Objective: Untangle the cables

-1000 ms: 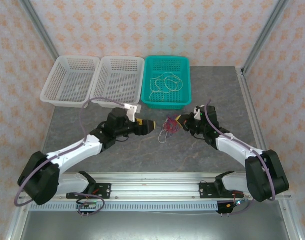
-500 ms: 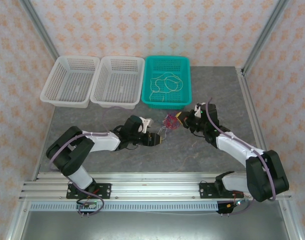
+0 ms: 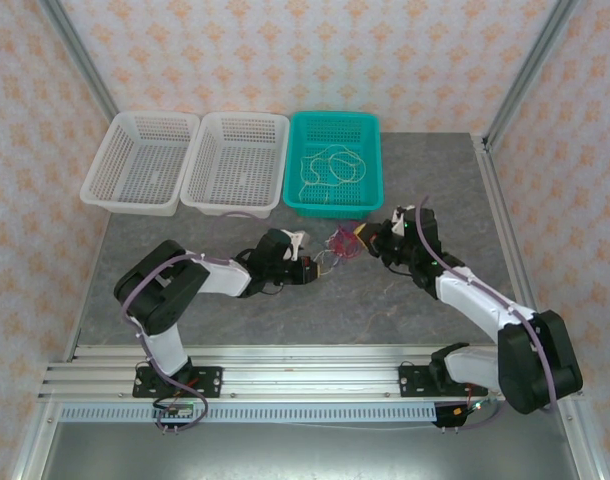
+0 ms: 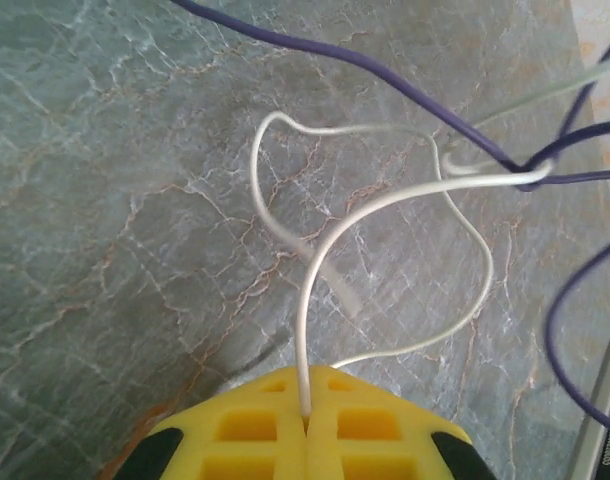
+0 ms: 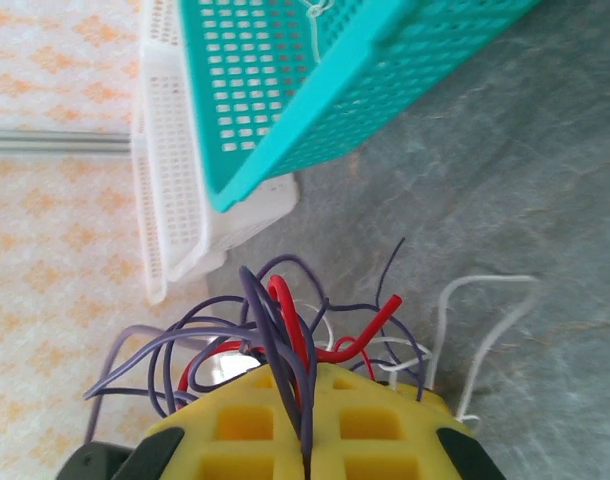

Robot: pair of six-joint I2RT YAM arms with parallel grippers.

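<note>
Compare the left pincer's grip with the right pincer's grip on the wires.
The left pincer is shut on one thin cream-white wire; the right pincer is shut on a thin dark purple wire, with a thin red wire seemingly pinched beside it. The left pincer's wire leaves in one open arc; the right pincer's wires bunch in crowded loops. Both have yellow fingers, closed tight.
</note>
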